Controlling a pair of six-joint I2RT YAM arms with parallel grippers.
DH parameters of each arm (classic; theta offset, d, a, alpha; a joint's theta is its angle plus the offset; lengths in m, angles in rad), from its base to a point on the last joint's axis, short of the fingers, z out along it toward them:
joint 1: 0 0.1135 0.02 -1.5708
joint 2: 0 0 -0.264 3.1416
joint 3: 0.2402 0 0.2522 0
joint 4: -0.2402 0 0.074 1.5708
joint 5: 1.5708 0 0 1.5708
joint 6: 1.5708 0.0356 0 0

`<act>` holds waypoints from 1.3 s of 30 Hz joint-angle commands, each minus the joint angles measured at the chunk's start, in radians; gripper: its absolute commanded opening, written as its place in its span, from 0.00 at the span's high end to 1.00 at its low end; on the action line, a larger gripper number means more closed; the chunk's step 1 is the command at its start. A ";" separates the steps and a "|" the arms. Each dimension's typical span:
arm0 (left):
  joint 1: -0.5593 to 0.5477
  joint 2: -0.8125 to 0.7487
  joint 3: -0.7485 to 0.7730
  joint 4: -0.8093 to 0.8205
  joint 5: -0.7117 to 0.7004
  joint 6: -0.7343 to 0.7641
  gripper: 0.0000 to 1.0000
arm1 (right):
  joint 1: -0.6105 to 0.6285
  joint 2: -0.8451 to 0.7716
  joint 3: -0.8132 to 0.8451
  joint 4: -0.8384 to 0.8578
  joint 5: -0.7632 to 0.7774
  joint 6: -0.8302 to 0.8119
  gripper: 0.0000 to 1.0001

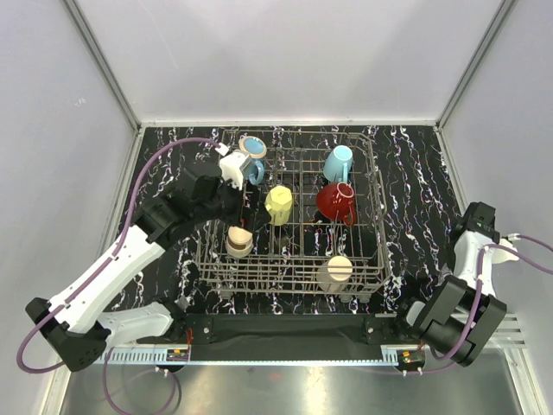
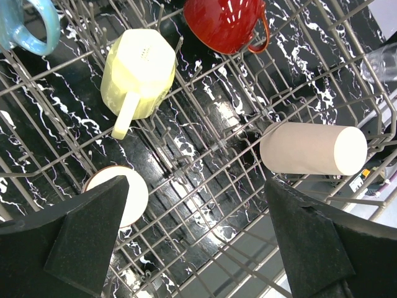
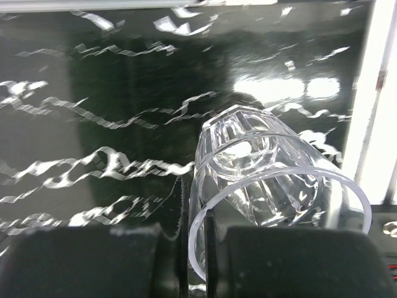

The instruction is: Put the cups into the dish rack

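Remaining cup: the clear glass (image 3: 267, 180) looks like the only cup outside the dish rack (image 1: 378, 225). It sits over the table (image 3: 93, 81) to the rack's right.
Glass axis: its long axis runs away from the wrist camera toward the table, open mouth facing the camera and base pointing away. Whether it is resting or lifted cannot be told.
Right tool (image 3: 197, 248): almost closed, pinching the glass wall at the rim. One finger appears to be inside and one outside, probably because the body is too wide and slick to span.
Rack contents: red mug (image 1: 335, 201), yellow-green mug (image 1: 278, 204), light blue mug (image 1: 339, 162), cream cup (image 1: 239, 240) and cream tumbler (image 2: 310, 149), the tumbler standing upside down.
Left tool (image 2: 195, 186): spread wide and holding nothing, it hovers over the rack between cream cup and tumbler, seemingly clear of the right arm's route.
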State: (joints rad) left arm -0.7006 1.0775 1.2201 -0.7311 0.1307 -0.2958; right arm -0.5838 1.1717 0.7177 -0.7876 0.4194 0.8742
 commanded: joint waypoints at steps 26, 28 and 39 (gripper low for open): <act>0.007 -0.050 -0.057 0.465 0.314 -0.273 0.01 | 0.379 -0.193 0.600 0.580 -1.363 0.121 1.00; 0.007 -0.079 -0.074 0.519 0.342 -0.296 0.01 | 0.432 -0.182 0.609 0.605 -1.415 0.128 1.00; 0.007 -0.119 -0.123 0.769 0.428 -0.367 0.01 | 0.867 -0.164 0.545 0.824 -1.384 0.199 1.00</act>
State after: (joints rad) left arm -0.6979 0.9821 1.1175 -0.1143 0.4881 -0.6266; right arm 0.2169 1.0168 1.2716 -0.1482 -0.9432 1.0145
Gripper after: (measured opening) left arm 0.988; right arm 0.123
